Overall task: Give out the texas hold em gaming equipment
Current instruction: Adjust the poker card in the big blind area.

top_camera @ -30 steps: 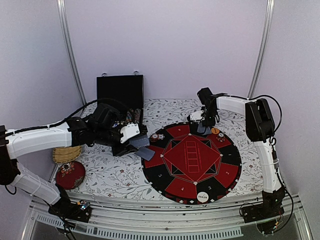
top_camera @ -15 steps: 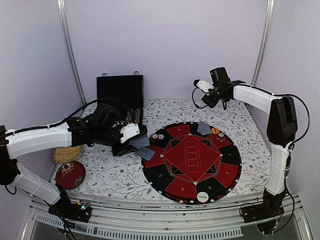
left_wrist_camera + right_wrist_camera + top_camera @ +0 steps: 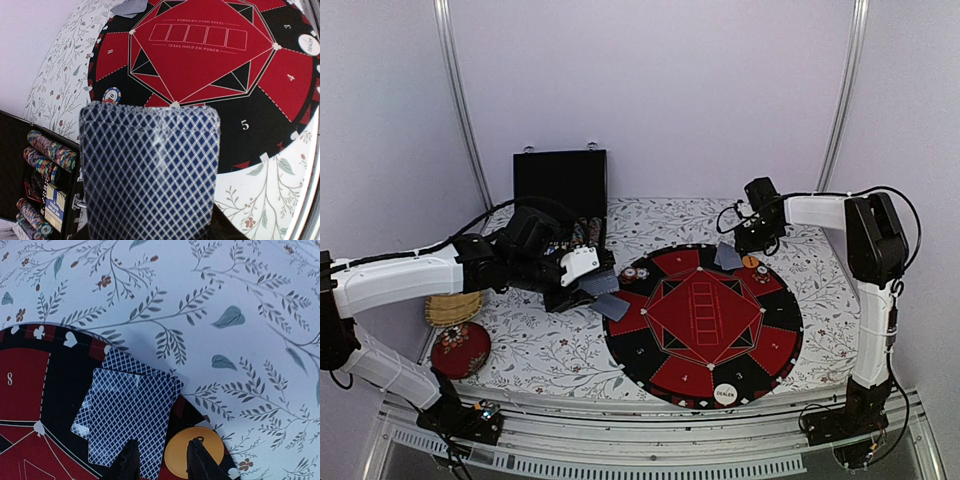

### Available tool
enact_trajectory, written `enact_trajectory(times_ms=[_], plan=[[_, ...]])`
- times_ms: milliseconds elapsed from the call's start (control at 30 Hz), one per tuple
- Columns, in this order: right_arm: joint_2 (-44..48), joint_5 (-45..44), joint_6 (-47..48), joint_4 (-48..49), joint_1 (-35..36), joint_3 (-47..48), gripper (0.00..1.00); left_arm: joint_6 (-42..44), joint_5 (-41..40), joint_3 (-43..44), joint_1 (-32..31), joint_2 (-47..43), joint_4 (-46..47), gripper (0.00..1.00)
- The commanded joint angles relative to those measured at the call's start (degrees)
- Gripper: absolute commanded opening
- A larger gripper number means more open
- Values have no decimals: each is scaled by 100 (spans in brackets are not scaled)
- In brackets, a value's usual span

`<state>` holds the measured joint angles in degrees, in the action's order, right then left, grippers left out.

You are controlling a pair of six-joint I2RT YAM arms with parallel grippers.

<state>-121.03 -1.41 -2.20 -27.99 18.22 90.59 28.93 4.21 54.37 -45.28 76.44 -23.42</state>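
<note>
My left gripper [image 3: 588,285] holds a stack of playing cards [image 3: 150,170] with blue-checked backs; they fill the left wrist view and hide its fingers. Two overlapping cards [image 3: 127,410] lie face down on the far rim of the red-and-black mat [image 3: 705,320], beside an orange button [image 3: 194,452]. My right gripper [image 3: 162,462] hovers just above them, open, one finger over the cards' edge and the other over the button, nothing between. Striped chips [image 3: 635,272] sit on the mat's left rim. The white DEALER button [image 3: 725,394] lies on its near rim.
The open black chip case [image 3: 560,190] stands at the back left, with rows of chips [image 3: 50,150] in it. A wicker mat [image 3: 453,308] and a round red pouch [image 3: 460,348] lie at the left, under my left arm. Flowered cloth covers the table.
My right arm lifted up and back from the two cards, then came down again just behind them, its jaws narrower than before. The left arm and its cards have not moved.
</note>
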Motion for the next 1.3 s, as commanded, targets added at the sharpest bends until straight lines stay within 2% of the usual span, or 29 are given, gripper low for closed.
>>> enact_trajectory(times_ms=[0, 567, 1267], plan=[[-210, 158, -566, -48, -11, -122, 34, 43, 8, -56, -67, -161, 75, 51], [39, 886, -898, 174, 8, -879, 25, 54, 18, -58, -64, -147, 78, 51], [339, 1381, -1206, 546, 92, -1131, 28, 55, 41, -56, -68, -165, 74, 51]])
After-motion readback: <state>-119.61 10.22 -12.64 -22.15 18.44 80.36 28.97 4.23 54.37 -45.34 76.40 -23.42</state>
